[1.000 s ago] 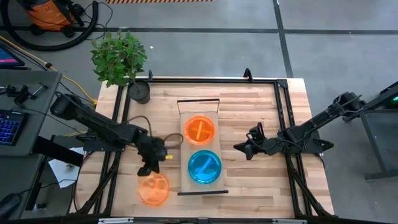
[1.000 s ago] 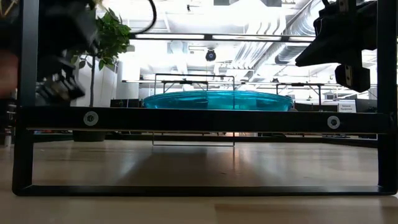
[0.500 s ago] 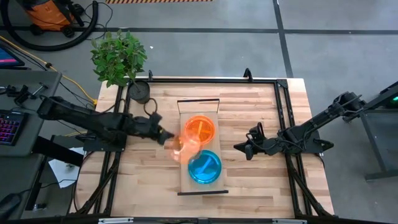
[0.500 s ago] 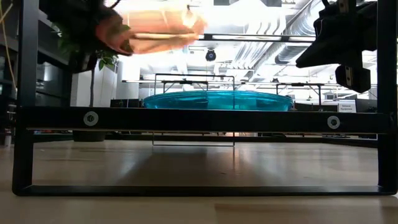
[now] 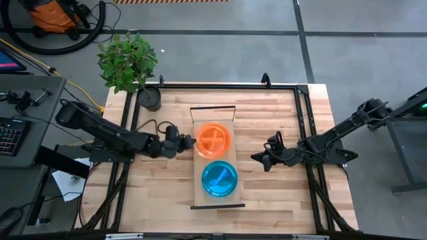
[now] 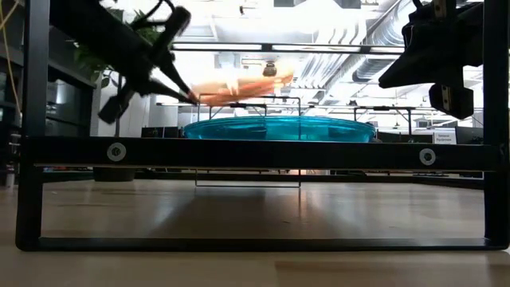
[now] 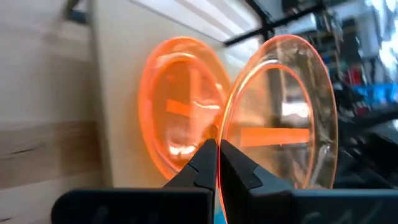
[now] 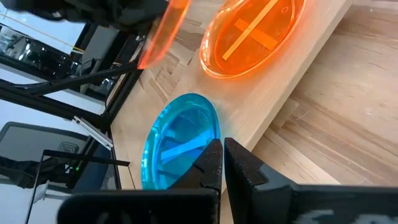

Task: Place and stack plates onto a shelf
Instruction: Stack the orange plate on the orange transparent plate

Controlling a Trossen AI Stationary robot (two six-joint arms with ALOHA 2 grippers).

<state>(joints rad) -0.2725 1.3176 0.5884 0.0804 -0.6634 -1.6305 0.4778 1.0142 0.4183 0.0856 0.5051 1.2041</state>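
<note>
Two orange plates and one teal plate show; other plates are out of view. One orange plate (image 5: 215, 139) lies on the far half of the light-wood shelf (image 5: 199, 120), and the teal plate (image 5: 219, 178) lies on its near half. My left gripper (image 5: 180, 142) is shut on a second orange plate (image 7: 286, 118), which hovers above the resting orange plate (image 7: 180, 106). My right gripper (image 5: 257, 159) waits shut to the right of the shelf, above the table. My left gripper pinches the held orange plate by its rim (image 7: 222, 134), on the side toward the table's left. The fingers come nearly level from the left. The plate (image 6: 239, 85) is lifted clear, slightly tilted, above the shelf's orange plate.
A potted plant (image 5: 149, 99) stands at the table's far left corner. Dark metal frame bars (image 5: 131, 120) run along the table's left and right sides and its far edge. Bare butcher-block tabletop (image 5: 160, 193) lies to the near left of the shelf.
My left gripper has lifted the orange plate off the table's near left part. It has swung the plate up and toward the right and far side, over the shelf's orange plate. The right arm has kept still.
</note>
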